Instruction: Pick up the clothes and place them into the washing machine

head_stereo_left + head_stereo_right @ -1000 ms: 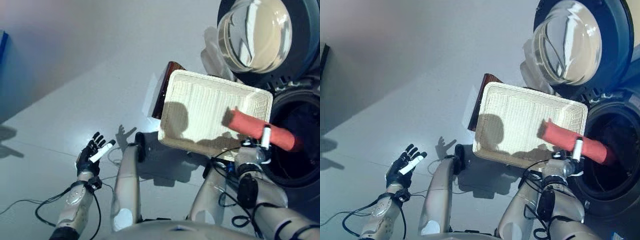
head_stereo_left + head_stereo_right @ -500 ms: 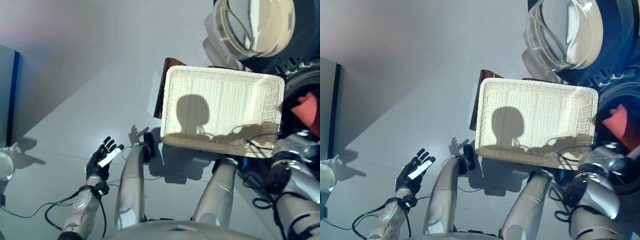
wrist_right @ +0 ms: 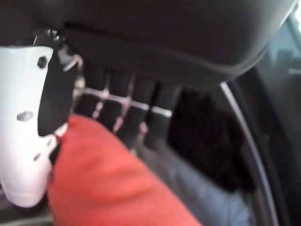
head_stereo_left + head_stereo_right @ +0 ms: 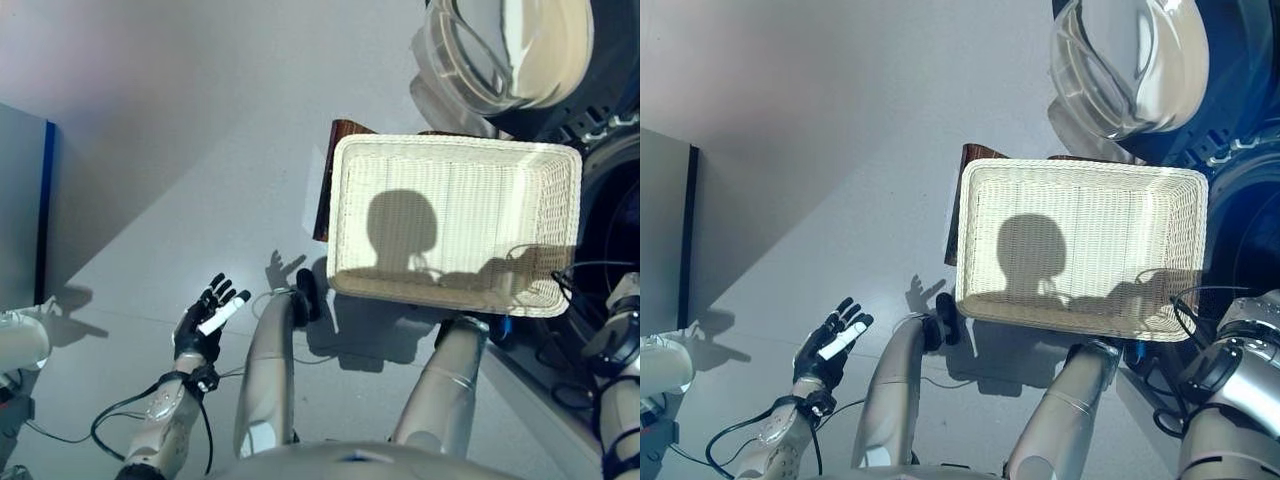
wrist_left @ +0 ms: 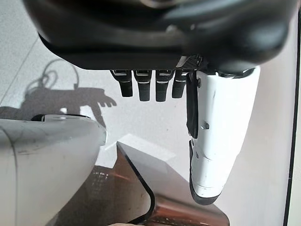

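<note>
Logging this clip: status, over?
Left hand open, idle. Right hand shut on red cloth, at the washer drum. Basket empty. Nothing blocking.

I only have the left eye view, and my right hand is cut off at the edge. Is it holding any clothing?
Observer: Yes. In the right wrist view the right hand pinches a red cloth between thumb and fingers.
Operator: Is it at the washing machine?
Observer: The dark drum shows just past the fingers.
Operator: Anything else there?
Observer: What looks like a grey cloth lies beside the red one.
</note>
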Tool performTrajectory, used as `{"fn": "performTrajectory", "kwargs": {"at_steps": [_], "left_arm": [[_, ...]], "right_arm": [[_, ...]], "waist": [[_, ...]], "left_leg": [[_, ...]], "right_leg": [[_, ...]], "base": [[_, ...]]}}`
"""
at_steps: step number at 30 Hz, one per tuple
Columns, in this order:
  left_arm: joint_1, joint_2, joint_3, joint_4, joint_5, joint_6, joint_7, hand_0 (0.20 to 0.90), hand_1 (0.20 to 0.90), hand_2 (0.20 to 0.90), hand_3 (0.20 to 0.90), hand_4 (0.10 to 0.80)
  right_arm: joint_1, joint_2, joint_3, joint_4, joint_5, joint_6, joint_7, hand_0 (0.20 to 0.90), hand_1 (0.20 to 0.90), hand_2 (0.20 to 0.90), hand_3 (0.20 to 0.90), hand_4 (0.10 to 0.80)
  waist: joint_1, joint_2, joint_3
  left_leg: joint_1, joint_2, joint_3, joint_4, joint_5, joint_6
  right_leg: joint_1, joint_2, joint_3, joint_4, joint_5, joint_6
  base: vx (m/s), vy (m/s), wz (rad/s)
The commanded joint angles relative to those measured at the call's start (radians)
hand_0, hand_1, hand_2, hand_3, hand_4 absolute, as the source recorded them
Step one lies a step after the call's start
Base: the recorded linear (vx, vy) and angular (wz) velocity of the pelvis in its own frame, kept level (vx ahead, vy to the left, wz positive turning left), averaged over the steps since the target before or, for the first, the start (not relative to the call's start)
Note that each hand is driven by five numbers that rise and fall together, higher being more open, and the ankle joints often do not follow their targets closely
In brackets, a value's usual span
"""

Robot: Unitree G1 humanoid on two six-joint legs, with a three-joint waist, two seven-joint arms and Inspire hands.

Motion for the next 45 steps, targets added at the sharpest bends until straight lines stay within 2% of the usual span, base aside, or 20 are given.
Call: {"fn": "performTrajectory", "kwargs": {"at_steps": [1,2,3,12,18,24,28,37,42,44,45], "left_arm": [[0.039,0.039,0.031,-0.008,-0.009,-0.047,0.018,0.9,0.9,0.9,0.9,0.8],[0.04,0.04,0.034,-0.009,-0.011,-0.048,0.019,0.9,0.9,0.9,0.9,0.8],[0.039,0.042,0.036,-0.01,-0.011,-0.05,0.021,0.9,0.9,0.9,0.9,0.8],[0.029,0.044,0.065,-0.006,-0.026,-0.06,0.03,0.9,0.9,0.9,0.9,0.8],[0.023,0.03,0.072,-0.008,-0.033,-0.064,0.023,0.9,0.9,0.9,0.9,0.8],[0.02,0.019,0.1,0.0,-0.034,-0.076,0.008,0.9,0.9,0.9,0.9,0.8],[0.007,0.005,0.143,0.004,-0.035,-0.093,0.008,0.9,0.9,0.9,0.9,0.8],[0.005,-0.031,0.159,0.014,-0.016,-0.098,-0.001,0.9,0.9,0.9,0.9,0.8],[-0.007,-0.055,0.17,0.045,0.014,-0.1,0.005,0.9,0.9,0.9,0.9,0.8],[-0.029,-0.076,0.178,0.106,0.038,-0.097,0.012,0.9,0.9,0.9,0.9,0.8],[-0.029,-0.076,0.179,0.107,0.038,-0.098,0.011,0.9,0.9,0.9,0.9,0.8]], "right_arm": [[0.093,-0.127,0.019,0.019,-0.028,-0.088,-0.018,0.2,0.2,0.2,0.2,0.3],[0.092,-0.118,0.025,0.015,-0.026,-0.088,-0.016,0.409,0.409,0.409,0.409,0.449],[0.094,-0.112,0.03,0.013,-0.029,-0.083,-0.01,0.9,0.9,0.9,0.9,0.8],[0.084,-0.05,0.063,0.011,-0.025,-0.079,0.009,0.9,0.9,0.9,0.9,0.8],[0.133,0.061,0.095,-0.025,-0.069,-0.05,0.048,0.9,0.9,0.9,0.9,0.8],[0.221,0.187,0.157,-0.039,-0.174,0.019,0.093,0.9,0.9,0.9,0.9,0.8],[0.295,0.286,0.236,-0.061,-0.277,0.07,0.14,0.9,0.9,0.9,0.9,0.8],[0.366,0.398,0.353,-0.09,-0.452,0.125,0.163,0.9,0.9,0.9,0.9,0.8],[0.405,0.476,0.512,-0.146,-0.646,0.173,0.178,0.9,0.9,0.9,0.9,0.8],[0.435,0.525,0.584,-0.181,-0.707,0.181,0.203,0.9,0.9,0.9,0.9,0.8],[0.436,0.526,0.584,-0.183,-0.707,0.181,0.202,0.9,0.9,0.9,0.9,0.8]], "waist": [[-0.03,-0.001,-0.04],[-0.03,-0.003,-0.043],[-0.029,-0.004,-0.044],[-0.022,-0.021,-0.059],[-0.017,-0.042,-0.056],[-0.018,-0.074,-0.06],[-0.019,-0.104,-0.066],[-0.014,-0.14,-0.085],[-0.008,-0.164,-0.089],[-0.013,-0.177,-0.099],[-0.013,-0.177,-0.097]], "left_leg": [[0.087,0.093,-0.09,-0.115,0.031,-0.149],[0.087,0.093,-0.089,-0.115,0.031,-0.149],[0.087,0.093,-0.088,-0.116,0.031,-0.149],[0.099,0.093,-0.089,-0.159,0.055,-0.152],[0.141,0.091,-0.094,-0.233,0.094,-0.159],[0.214,0.078,-0.099,-0.341,0.145,-0.166],[0.266,0.077,-0.109,-0.403,0.177,-0.172],[0.385,0.079,-0.11,-0.514,0.225,-0.175],[0.475,0.098,-0.11,-0.568,0.248,-0.177],[0.527,0.112,-0.108,-0.595,0.254,-0.178],[0.532,0.112,-0.107,-0.597,0.255,-0.179]], "right_leg": [[-0.033,-0.016,0.006,-0.012,0.066,0.001],[-0.034,-0.015,0.008,-0.014,0.068,0.001],[-0.033,-0.015,0.008,-0.015,0.068,0.0],[0.001,-0.006,-0.009,-0.067,0.092,-0.001],[0.076,0.003,-0.047,-0.141,0.119,-0.001],[0.19,0.013,-0.101,-0.248,0.155,0.001],[0.266,0.018,-0.134,-0.319,0.184,0.002],[0.403,0.025,-0.186,-0.418,0.224,0.005],[0.484,0.042,-0.208,-0.458,0.229,0.005],[0.525,0.053,-0.213,-0.484,0.229,0.005],[0.529,0.053,-0.213,-0.486,0.229,0.005]], "base": [[0.006,0.007,-0.07],[0.008,0.002,-0.06],[0.0,0.0,0.0],[0.002,-0.008,0.0],[0.011,-0.043,0.01],[0.046,-0.065,0.09],[0.068,-0.077,0.07],[0.073,-0.037,0.06],[0.087,-0.034,0.01],[0.103,-0.032,-0.1],[0.091,-0.026,-0.12]]}}
